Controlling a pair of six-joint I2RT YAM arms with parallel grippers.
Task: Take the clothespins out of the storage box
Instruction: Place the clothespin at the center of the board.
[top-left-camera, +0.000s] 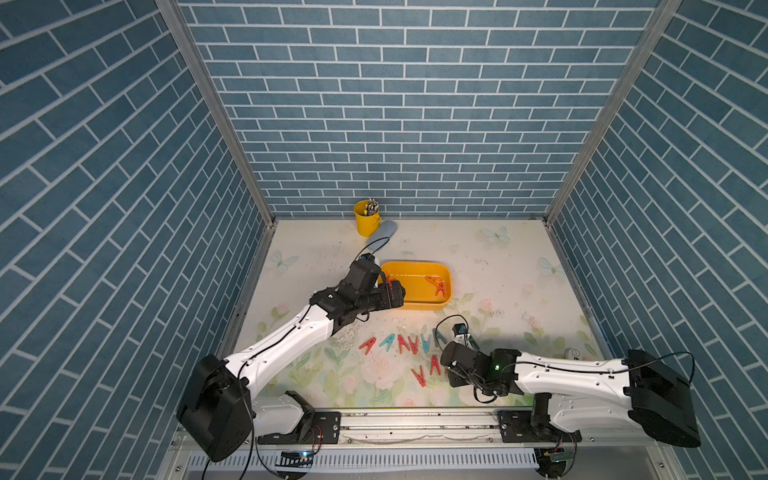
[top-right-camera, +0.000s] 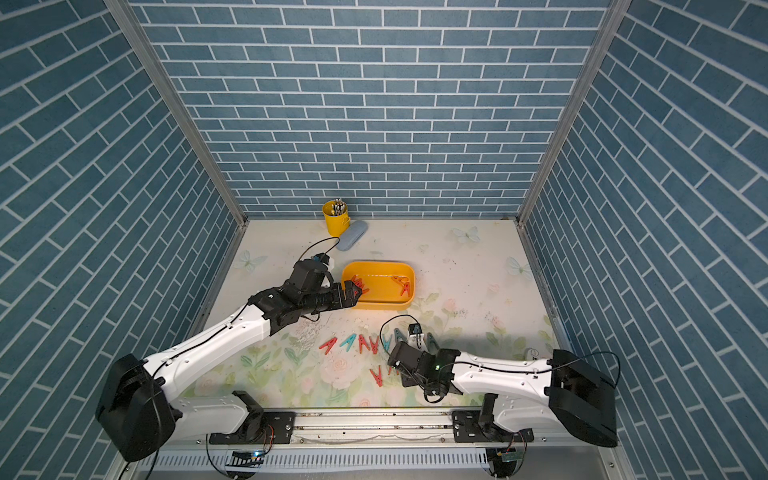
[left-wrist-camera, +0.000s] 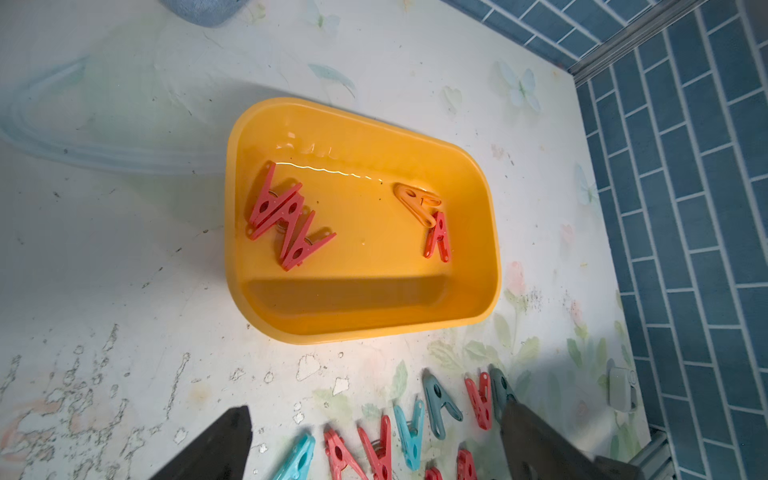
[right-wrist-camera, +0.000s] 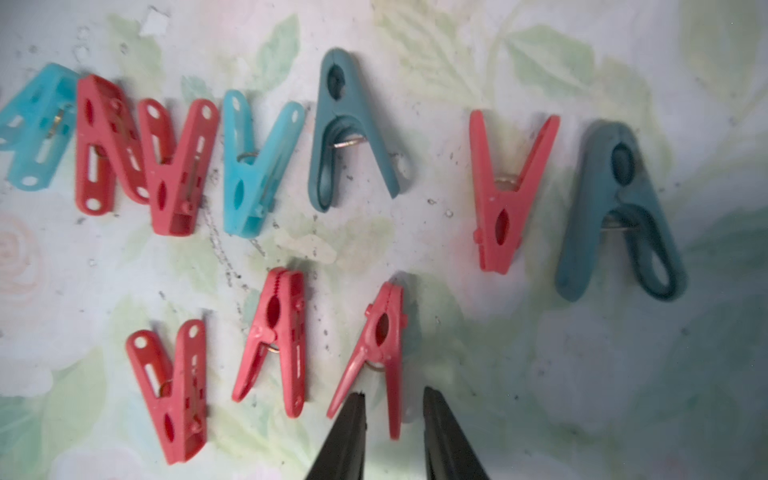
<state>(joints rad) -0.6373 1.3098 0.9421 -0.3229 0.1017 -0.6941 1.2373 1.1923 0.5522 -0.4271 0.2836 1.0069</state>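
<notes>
Right wrist view: gripper (right-wrist-camera: 394, 391), lower centre, parted astride a red pin (right-wrist-camera: 390, 357), which may be snagged on withdrawal.

In a top view left gripper (top-left-camera: 395, 291) hides storage box (top-left-camera: 419, 306) left corner. Right wrist view: one light-teal clothespin (right-wrist-camera: 31, 129) cut by edge; right gripper (right-wrist-camera: 395, 399) shows fingertips only.

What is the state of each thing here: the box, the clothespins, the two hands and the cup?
storage box: upright, several clothespins inside.
red clothespins: piled at one end of the box.
orange clothespin: lying in the box, touching a red one.
table clothespins: lying flat, in two rows.
left hand: wide open, empty.
right hand: partly open, a red clothespin's leg between its tips.
pen cup: upright, holding pens.
</notes>
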